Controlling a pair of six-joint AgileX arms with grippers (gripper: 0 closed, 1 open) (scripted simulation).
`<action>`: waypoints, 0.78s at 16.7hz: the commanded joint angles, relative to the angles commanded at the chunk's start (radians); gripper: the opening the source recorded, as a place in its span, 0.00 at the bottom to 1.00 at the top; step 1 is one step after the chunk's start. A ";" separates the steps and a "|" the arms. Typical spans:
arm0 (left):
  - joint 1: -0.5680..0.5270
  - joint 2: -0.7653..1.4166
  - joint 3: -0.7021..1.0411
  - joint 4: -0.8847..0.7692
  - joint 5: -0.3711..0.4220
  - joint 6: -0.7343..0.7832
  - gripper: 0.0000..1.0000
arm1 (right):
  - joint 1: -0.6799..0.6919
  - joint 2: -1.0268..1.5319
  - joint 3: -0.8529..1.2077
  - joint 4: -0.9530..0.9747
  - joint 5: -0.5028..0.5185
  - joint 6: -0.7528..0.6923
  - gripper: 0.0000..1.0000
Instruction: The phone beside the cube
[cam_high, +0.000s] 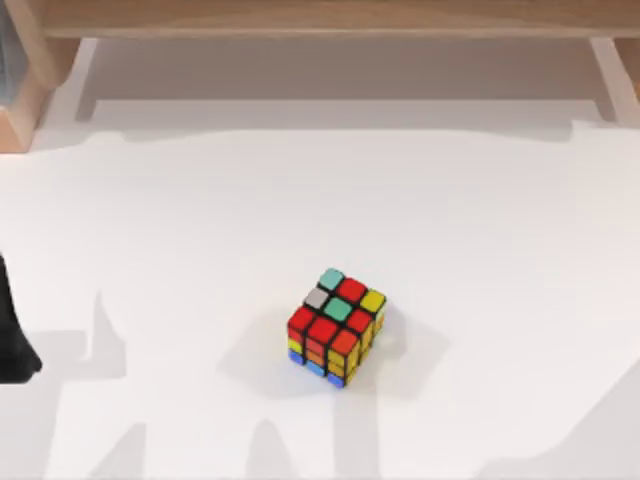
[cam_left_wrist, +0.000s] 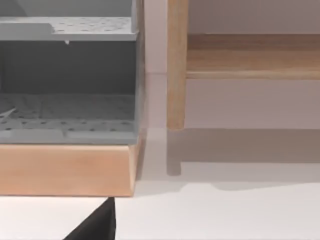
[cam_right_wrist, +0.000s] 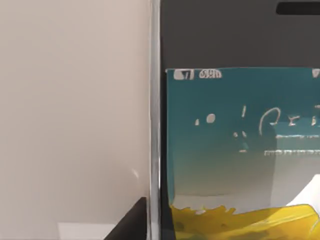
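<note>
One cube (cam_high: 337, 327) sat on the white table (cam_high: 480, 230), a little below and right of the middle of the top frame: a three-by-three puzzle with black edges, its upper face mostly red with teal, grey and yellow stickers, its side faces showing orange, yellow and blue. One phone (cam_right_wrist: 235, 130) appeared close up in the right wrist picture, taking the right half of that frame: a silvery edge, a black face with a dark slot at the upper right, and a lit screen running from teal down to yellow with pale marks across it; where it lay relative to the cube could not be told. The left arm (cam_high: 14, 340) was a dark shape at the lower left edge of the top frame. The left wrist picture showed a grey shelf unit (cam_left_wrist: 67, 80) on a wooden base (cam_left_wrist: 65, 170) and one wooden post (cam_left_wrist: 176, 65). Whether either gripper's fingers were open or closed could not be told
</note>
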 joint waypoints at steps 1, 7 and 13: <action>0.000 0.000 0.000 0.000 0.000 0.000 1.00 | 0.000 0.000 0.000 0.000 0.000 0.000 0.02; 0.000 0.000 0.000 0.000 0.000 0.000 1.00 | 0.000 0.000 0.000 0.000 0.000 0.000 0.00; 0.000 0.000 0.000 0.000 0.000 0.000 1.00 | 0.000 -0.034 0.022 -0.039 0.010 -0.004 0.00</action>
